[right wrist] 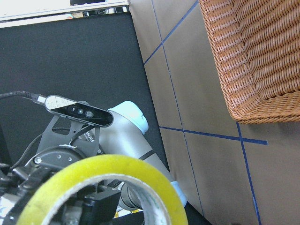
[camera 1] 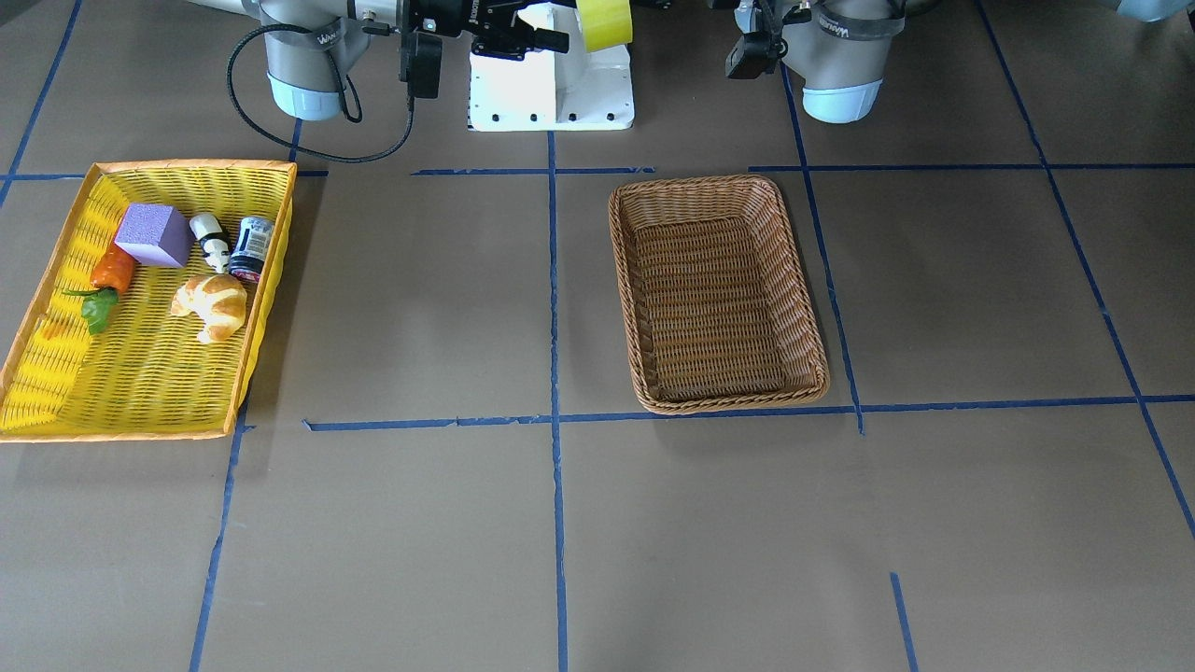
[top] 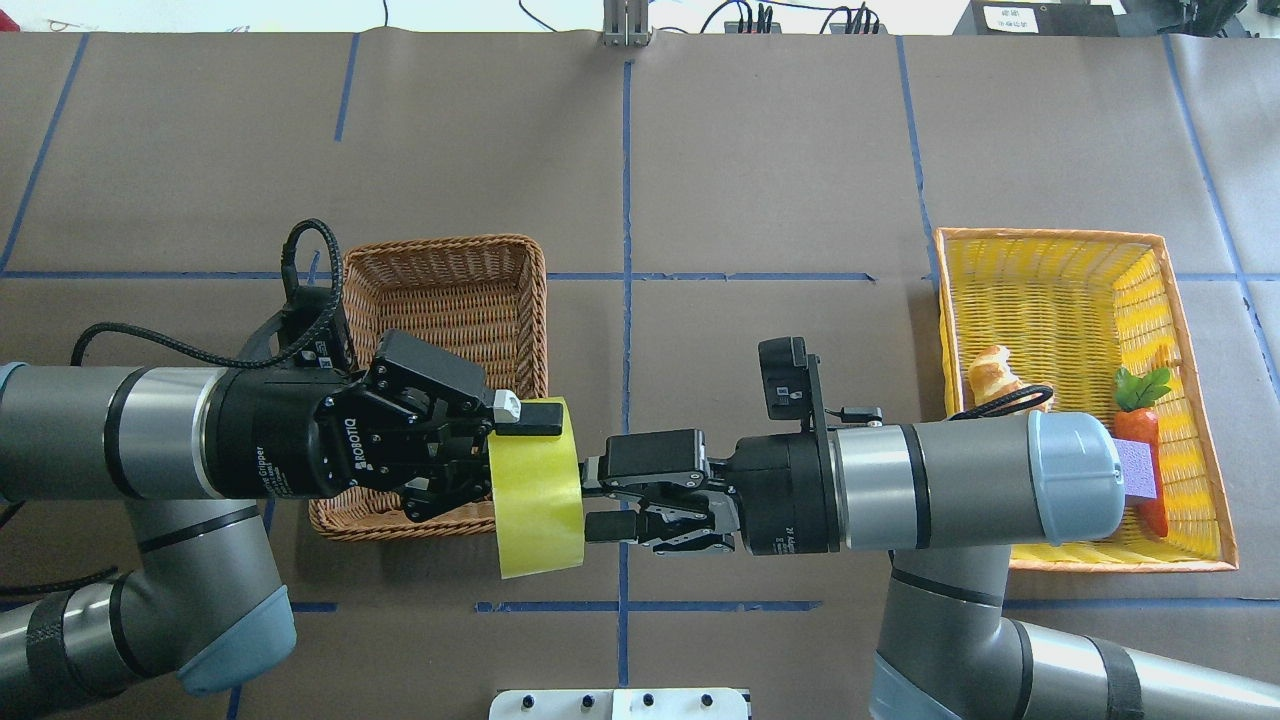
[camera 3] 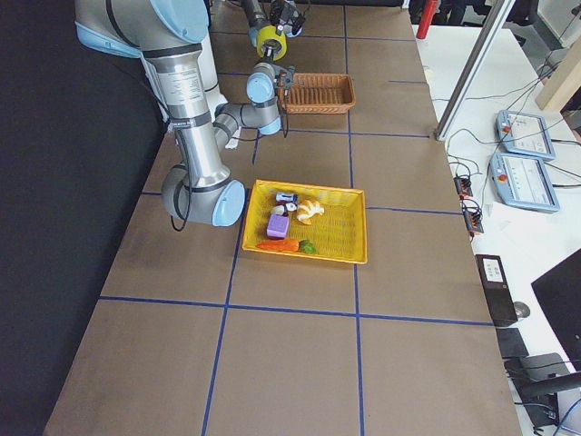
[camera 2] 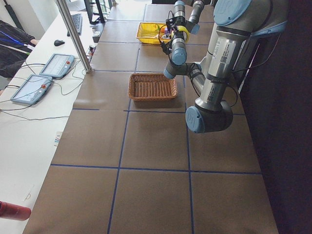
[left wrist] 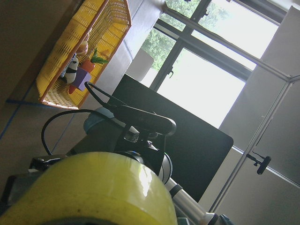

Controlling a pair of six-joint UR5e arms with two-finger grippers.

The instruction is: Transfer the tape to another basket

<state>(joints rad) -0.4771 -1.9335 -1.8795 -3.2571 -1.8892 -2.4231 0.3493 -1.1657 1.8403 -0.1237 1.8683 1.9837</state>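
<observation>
Brown paper covers the table (top: 760,150). The wicker basket (top: 450,290) lies partly hidden beneath the left arm (top: 150,430). At the basket's five o'clock the tape (top: 535,500) hangs in the air, standing on edge. The left gripper (top: 515,450) pinches the roll's wall at its twelve o'clock; the right gripper (top: 597,498), at the roll's three o'clock, has its fingers parted, tips just beside the rim.

The tape (camera 1: 605,23) hangs just beside my right gripper (camera 1: 551,33). The wicker basket (camera 1: 801,317) sits apart on the table (camera 1: 420,308).
</observation>
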